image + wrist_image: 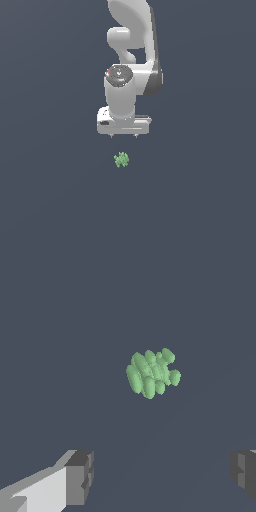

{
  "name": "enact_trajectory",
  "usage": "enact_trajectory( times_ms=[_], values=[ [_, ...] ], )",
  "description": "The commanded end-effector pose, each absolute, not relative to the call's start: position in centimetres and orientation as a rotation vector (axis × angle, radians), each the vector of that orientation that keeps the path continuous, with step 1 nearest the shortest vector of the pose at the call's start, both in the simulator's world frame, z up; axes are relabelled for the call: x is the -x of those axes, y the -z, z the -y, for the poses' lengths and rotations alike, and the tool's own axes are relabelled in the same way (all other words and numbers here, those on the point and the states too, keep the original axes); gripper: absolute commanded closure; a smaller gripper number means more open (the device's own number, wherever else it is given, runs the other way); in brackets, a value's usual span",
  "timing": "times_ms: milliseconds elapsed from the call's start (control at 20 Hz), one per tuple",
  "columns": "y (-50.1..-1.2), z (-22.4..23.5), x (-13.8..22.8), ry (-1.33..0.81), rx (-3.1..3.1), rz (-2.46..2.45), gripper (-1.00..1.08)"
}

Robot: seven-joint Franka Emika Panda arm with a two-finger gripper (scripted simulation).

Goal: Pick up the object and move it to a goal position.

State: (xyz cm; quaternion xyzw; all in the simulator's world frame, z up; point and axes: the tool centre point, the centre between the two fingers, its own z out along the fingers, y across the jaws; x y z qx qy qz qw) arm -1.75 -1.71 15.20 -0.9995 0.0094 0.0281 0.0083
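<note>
Right at the middle of things sits the object [121,159], a small light-green clump of short rounded lobes, lying alone on a flat, dark slate-grey surface [45,200] that fills both views with no edge, wall or other item showing. In the exterior view it lies just off centre toward 6 o'clock, and the hand [123,136] hangs near it at the object's 12 o'clock, apart from it and not touching. The white arm [132,45] comes in from the 12 o'clock edge of that view, bends through a rounded joint, and ends in a broad white block with two small tips poking out toward the object. In the wrist view the object [152,373] shows clear of both fingers [80,477], which stand spread wide with nothing between them; one dark pad sits on a white finger body, the other is partly cut off at the frame edge
</note>
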Motion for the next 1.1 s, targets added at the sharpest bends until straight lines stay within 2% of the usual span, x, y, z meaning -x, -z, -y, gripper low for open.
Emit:
enact_trajectory(
  times_ms=[0,450,1050],
  values=[
    [-15.2,1.7,1.8,-0.088,3.124,-0.029,-0.92],
    [-16.6,-1.0,1.2,-0.078,3.103,0.000,-0.92],
    [-15.4,-0.3,0.3,-0.065,3.109,0.074,-0.92]
  ],
)
